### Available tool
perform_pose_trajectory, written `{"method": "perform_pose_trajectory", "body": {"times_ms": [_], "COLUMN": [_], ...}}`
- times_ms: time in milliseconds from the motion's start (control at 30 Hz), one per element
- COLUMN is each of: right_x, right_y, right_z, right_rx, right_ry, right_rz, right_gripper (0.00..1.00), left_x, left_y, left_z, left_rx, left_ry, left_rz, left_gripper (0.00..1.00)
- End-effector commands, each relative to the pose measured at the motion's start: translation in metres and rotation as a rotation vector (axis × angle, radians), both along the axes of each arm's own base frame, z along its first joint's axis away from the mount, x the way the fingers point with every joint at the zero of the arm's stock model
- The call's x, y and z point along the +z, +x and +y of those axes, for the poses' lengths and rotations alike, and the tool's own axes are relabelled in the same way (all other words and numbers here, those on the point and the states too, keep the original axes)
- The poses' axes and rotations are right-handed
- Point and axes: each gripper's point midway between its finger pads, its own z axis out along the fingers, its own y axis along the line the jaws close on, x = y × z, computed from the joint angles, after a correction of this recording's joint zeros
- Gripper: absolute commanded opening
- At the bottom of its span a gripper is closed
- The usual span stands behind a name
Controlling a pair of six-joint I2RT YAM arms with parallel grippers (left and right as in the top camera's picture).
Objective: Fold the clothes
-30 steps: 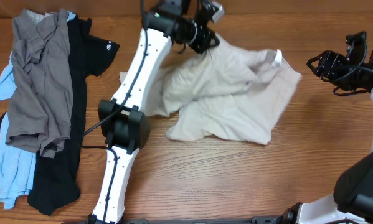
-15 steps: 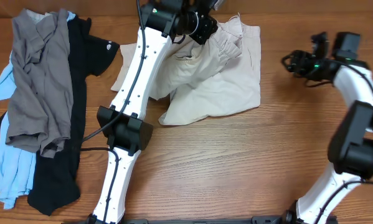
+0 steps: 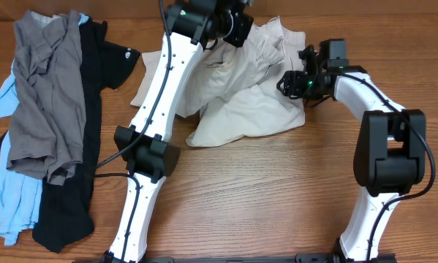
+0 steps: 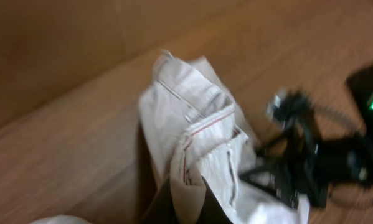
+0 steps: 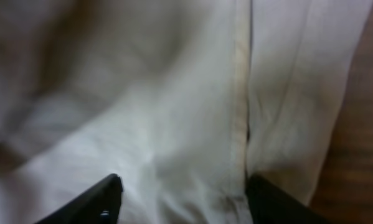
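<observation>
At the near left the light-blue garment (image 3: 14, 197), black garment (image 3: 87, 161) and grey garment (image 3: 47, 95) lie heaped, unmoved. Farther back, the khaki shorts (image 3: 255, 109) have been drawn in from a wide spread to a narrower bunch. The right gripper (image 3: 297, 82) has swung in to their right edge, its jaws open astride a seam and gripping nothing. Farthest, the left gripper (image 3: 237, 25) is pinched closed on the waistband. A two-handed fold looks ready to start.
</observation>
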Motion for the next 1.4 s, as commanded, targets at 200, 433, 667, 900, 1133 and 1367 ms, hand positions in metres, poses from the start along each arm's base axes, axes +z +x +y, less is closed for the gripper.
{"method": "perform_pose_trajectory", "body": {"times_ms": [200, 433, 667, 900, 1133, 1367], "right_x": [-0.029, -0.049, -0.045, 0.016, 0.076, 0.090], "right_y": [-0.041, -0.100, -0.131, -0.093, -0.027, 0.024], "right_z": [-0.026, -0.037, -0.029, -0.015, -0.005, 0.005], "right_rx": [-0.149, -0.220, -0.193, -0.160, -0.097, -0.064], "right_ry": [-0.201, -0.212, -0.171, -0.056, 0.026, 0.036], "right_rz": [0.217, 0.460, 0.571, 0.330, -0.038, -0.275], "right_gripper": [0.61, 0.60, 0.61, 0.66, 0.75, 0.77], "left_x": [0.150, 0.178, 0.126, 0.102, 0.076, 0.060], "left_y": [-0.012, -0.069, -0.110, -0.136, -0.147, -0.150], "left_z": [0.045, 0.068, 0.072, 0.054, 0.030, 0.027], "left_rx": [0.198, 0.205, 0.194, 0.109, 0.077, 0.120], "left_ry": [-0.204, -0.173, -0.050, -0.015, 0.085, 0.111], "left_rz": [-0.234, -0.173, 0.070, 0.193, 0.234, 0.295], "left_gripper": [0.04, 0.04, 0.04, 0.04, 0.04, 0.04]}}
